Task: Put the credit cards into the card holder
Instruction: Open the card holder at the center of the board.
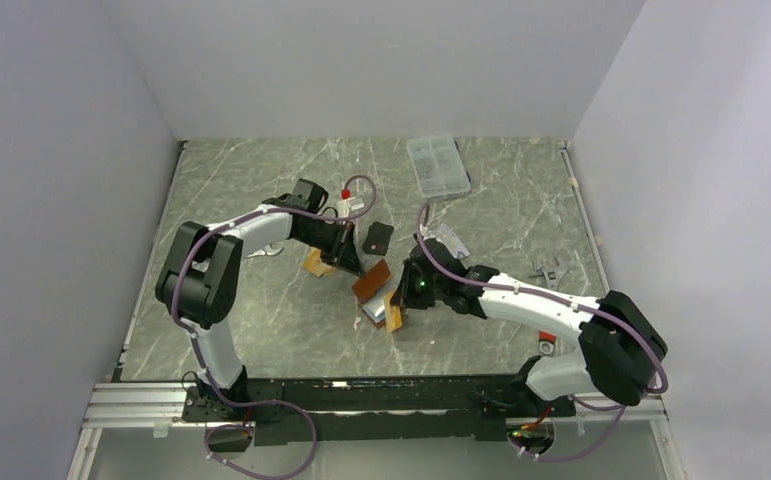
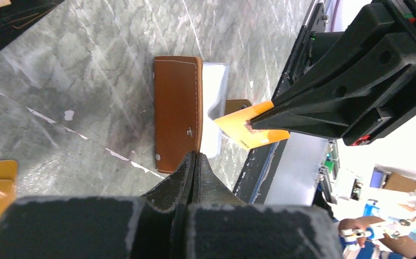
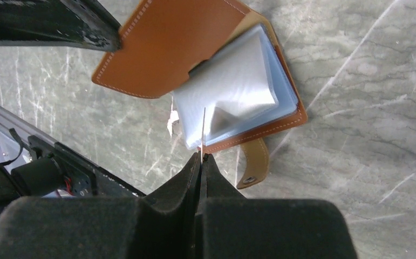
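The card holder [image 1: 371, 283] lies open mid-table, with a brown leather cover [image 2: 177, 113], pale pockets [image 3: 232, 91] and a snap tab [image 3: 254, 162]. My left gripper [image 2: 195, 155] is shut on the edge of that cover [image 3: 168, 48] and holds it raised off the pockets. My right gripper [image 3: 201, 156] is shut on an orange-tan credit card [image 2: 251, 129], which shows edge-on in the right wrist view with its thin edge [image 3: 203, 132] just above the pockets. In the top view this card [image 1: 394, 312] sits at the holder's near right side. A black credit card [image 1: 378, 237] lies flat behind the holder.
More orange-tan flat pieces [image 1: 316, 263] lie under the left arm, left of the holder. A clear plastic compartment box [image 1: 437, 165] stands at the back. Small metal parts [image 1: 549, 270] lie at the right. The aluminium rail [image 1: 141, 405] runs along the near edge.
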You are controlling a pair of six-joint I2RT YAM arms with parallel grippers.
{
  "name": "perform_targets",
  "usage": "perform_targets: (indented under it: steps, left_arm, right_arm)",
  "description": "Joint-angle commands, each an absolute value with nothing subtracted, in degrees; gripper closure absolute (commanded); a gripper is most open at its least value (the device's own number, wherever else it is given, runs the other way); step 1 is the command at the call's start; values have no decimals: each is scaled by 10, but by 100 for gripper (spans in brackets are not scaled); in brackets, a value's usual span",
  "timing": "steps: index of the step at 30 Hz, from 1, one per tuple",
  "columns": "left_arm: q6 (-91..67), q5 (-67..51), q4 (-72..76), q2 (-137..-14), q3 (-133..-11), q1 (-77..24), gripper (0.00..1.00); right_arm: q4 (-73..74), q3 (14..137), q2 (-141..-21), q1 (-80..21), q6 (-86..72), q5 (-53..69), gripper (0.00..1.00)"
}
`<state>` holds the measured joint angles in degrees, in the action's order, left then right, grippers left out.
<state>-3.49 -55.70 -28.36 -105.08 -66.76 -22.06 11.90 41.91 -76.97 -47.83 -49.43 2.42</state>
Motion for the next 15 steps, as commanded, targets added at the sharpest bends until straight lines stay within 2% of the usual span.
perform_targets:
  steps: [1,15]
  left_arm:
    - [19,-525,-292,-1032,-670,-218,100]
    - [46,-485,-283,-1035,-664,-219,100]
  right_arm:
    - [96,400,-746,-480,-488,17,100]
    - [71,369,-716,-479,-484,24,100]
